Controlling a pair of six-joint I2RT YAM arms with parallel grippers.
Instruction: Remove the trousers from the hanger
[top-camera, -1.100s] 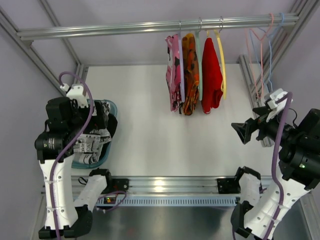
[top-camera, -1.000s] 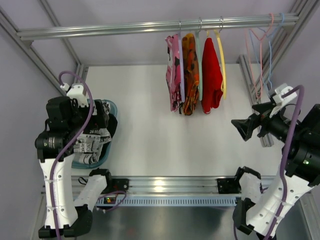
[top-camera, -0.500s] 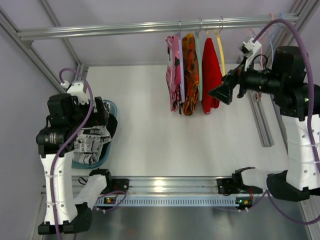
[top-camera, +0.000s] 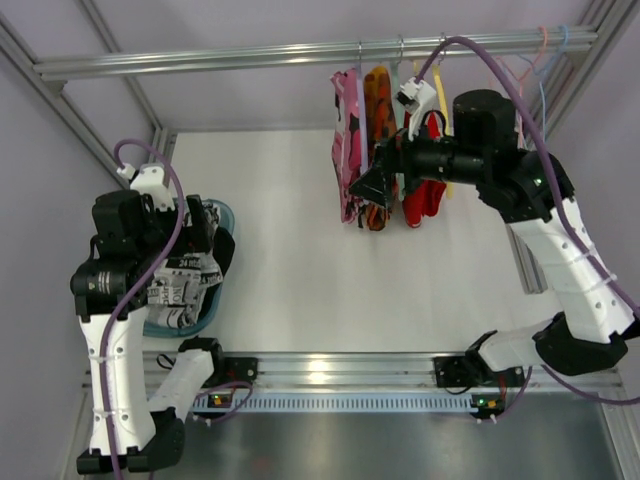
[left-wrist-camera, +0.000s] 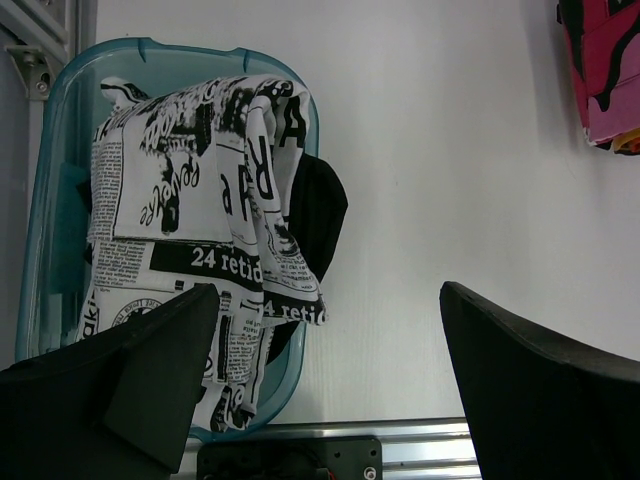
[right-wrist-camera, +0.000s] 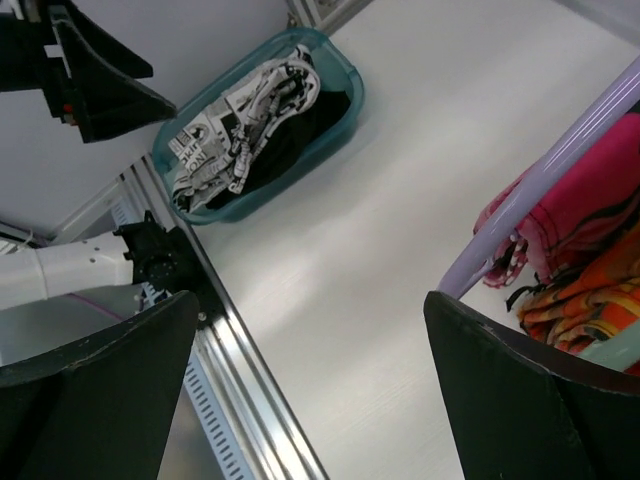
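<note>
**Pink trousers offset from the open right hand**

1. Position of the work. The trousers (top-camera: 347, 150) hung folded over the lilac hanger (top-camera: 362, 128), hooked on the rail (top-camera: 250, 58). They were the outermost item of the row, touching the orange garment (top-camera: 380, 140). Their long axis ran straight down from the rail toward the desk (top-camera: 290, 260).

2. Right hand. The right hand (top-camera: 380, 185) was released, fingers spread wide with nothing between them. In the top view it sat level with the lower hems. In the right wrist view the hanger (right-wrist-camera: 545, 190) and trousers (right-wrist-camera: 590, 215) lay above one finger (right-wrist-camera: 540, 400), outside the gap of the hand (right-wrist-camera: 310, 300).

3. Left hand. The left hand (top-camera: 205, 228) was also released and well apart from the trousers, so the right arm was nearer.

4. Judgement. The right hand would need to shift sideways toward the trousers.
</note>
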